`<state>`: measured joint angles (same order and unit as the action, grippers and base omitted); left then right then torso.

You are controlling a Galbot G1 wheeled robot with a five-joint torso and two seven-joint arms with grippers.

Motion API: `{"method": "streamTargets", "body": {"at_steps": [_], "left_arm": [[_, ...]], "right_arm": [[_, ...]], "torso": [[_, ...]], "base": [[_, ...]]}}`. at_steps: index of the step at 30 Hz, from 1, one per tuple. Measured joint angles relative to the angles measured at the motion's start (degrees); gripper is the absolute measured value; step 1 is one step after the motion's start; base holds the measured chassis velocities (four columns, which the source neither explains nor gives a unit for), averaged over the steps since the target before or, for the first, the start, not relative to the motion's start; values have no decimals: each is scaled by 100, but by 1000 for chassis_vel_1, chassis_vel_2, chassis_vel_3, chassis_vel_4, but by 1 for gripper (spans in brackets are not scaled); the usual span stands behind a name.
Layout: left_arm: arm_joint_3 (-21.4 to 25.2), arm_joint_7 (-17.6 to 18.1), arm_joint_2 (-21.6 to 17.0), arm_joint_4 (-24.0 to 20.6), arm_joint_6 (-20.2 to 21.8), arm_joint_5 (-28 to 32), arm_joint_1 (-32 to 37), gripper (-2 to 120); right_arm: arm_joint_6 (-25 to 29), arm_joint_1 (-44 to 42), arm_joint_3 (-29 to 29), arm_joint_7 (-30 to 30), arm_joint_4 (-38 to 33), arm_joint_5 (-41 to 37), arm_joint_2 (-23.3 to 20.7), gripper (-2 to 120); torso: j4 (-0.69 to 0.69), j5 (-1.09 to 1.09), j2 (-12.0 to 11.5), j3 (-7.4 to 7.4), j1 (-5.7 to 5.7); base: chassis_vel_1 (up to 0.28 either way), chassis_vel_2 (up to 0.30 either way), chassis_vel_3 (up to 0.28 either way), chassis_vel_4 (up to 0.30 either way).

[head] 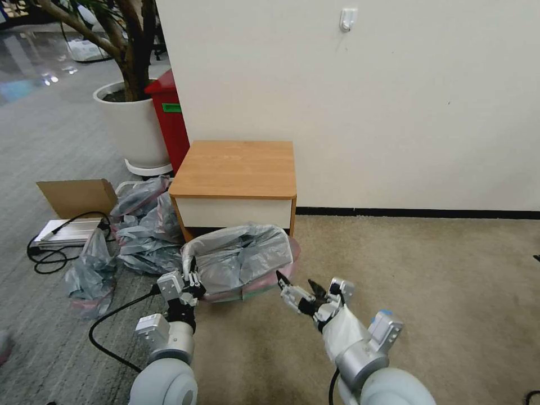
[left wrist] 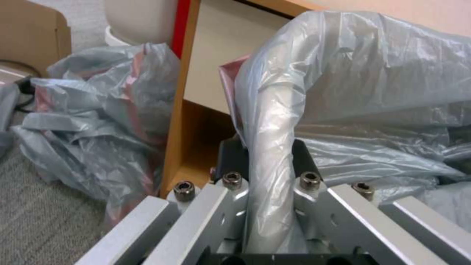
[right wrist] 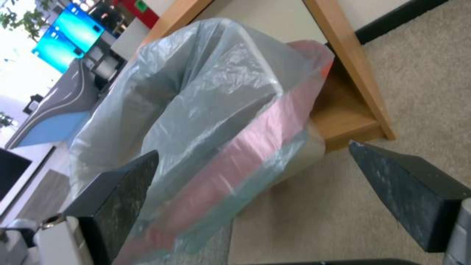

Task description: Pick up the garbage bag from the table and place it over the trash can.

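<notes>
The garbage bag (head: 242,259) is off the table (head: 236,169) and already sits over the trash can (left wrist: 272,121), which is just in front of the table on the floor. The left gripper (head: 191,281) is at the bin's left edge, and its fingers squeeze the bag-covered rim. The right gripper (head: 298,289) is near the bin's right side with its fingers spread wide, holding nothing. The job looks nearly done; only letting go seems left

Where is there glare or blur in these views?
Head view: window light reflects off the glossy floor behind the plant. Left wrist view: the left pincer, shut on the garbage bag, looks soft. Right wrist view: a window area is blown out.
</notes>
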<state>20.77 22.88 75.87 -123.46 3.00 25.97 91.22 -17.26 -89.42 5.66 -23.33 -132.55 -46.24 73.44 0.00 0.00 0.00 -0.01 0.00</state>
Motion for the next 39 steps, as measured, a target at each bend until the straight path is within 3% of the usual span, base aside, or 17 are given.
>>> {"method": "streamTargets", "body": {"at_steps": [5, 12, 15, 26, 39], "left_arm": [[-66, -17, 4, -9, -46, -150, 25, 6], [-172, -130, 19, 55, -176, -522, 46, 6], [-195, -160, 26, 71, -224, -655, 54, 6], [-227, -202, 92, 160, -366, -1120, 76, 6], [-224, -203, 129, 118, -470, -1408, 134, 6]], "right_arm": [[-42, 239, -53, -269, 141, 50, 128, 98], [-530, 520, -162, -793, 322, 151, 174, 98], [-589, 566, -168, -894, 367, 181, 185, 93], [-781, 588, -141, -1147, 380, 363, 148, 51], [-814, 577, -216, -1155, 379, 365, 154, 46]], "torso": [[0, 0, 0, 0, 0], [0, 0, 0, 0, 0], [0, 0, 0, 0, 0], [0, 0, 0, 1, 0], [0, 0, 0, 0, 0]], "base": [[0, 0, 0, 0], [0, 0, 0, 0], [0, 0, 0, 0], [0, 0, 0, 0], [0, 0, 0, 0]]}}
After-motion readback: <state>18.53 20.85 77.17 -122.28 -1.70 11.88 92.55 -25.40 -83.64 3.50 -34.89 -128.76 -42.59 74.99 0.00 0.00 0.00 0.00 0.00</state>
